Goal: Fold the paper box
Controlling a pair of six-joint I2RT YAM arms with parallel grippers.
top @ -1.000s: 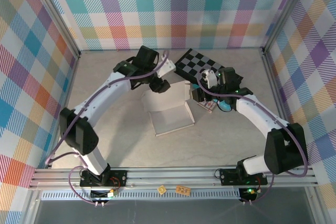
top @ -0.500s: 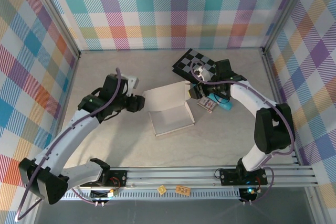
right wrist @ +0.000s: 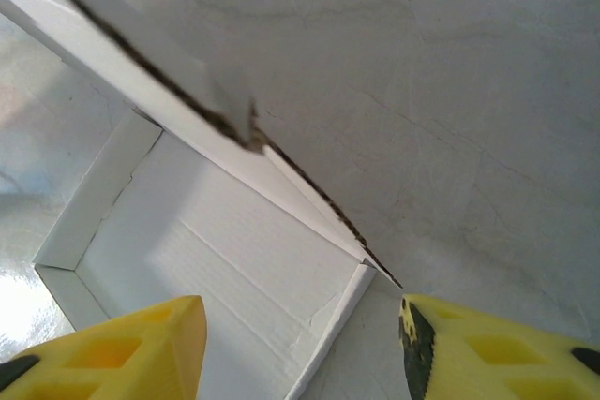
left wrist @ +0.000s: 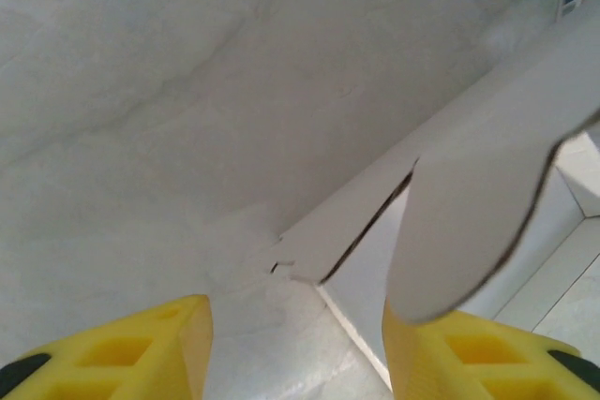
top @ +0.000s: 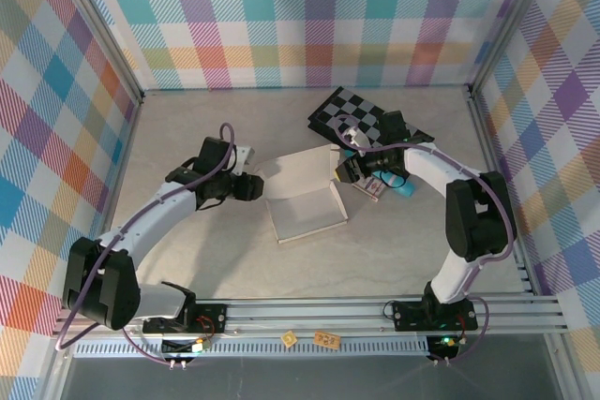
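The paper box (top: 309, 214) is a shallow white tray in the middle of the table, with its lid (top: 298, 173) tilted up at the back. My left gripper (top: 255, 186) is at the box's left back corner, low over the table. In the left wrist view the left gripper (left wrist: 298, 353) is open around that corner (left wrist: 323, 241), and a rounded flap (left wrist: 478, 203) hangs over the right finger (left wrist: 469, 353). My right gripper (top: 349, 173) is at the lid's right edge. In the right wrist view the right gripper (right wrist: 300, 344) is open over the tray's corner (right wrist: 356, 274).
A black-and-grey checkered board (top: 370, 119) lies behind the box at the back right. A small patterned packet (top: 372, 189) and a teal object (top: 403, 189) lie just right of the box, under the right arm. Plaid walls close three sides.
The left arm has swung from behind the box round to its left side and moved in to the corner. The right gripper stayed by the lid's right edge and came down a little.
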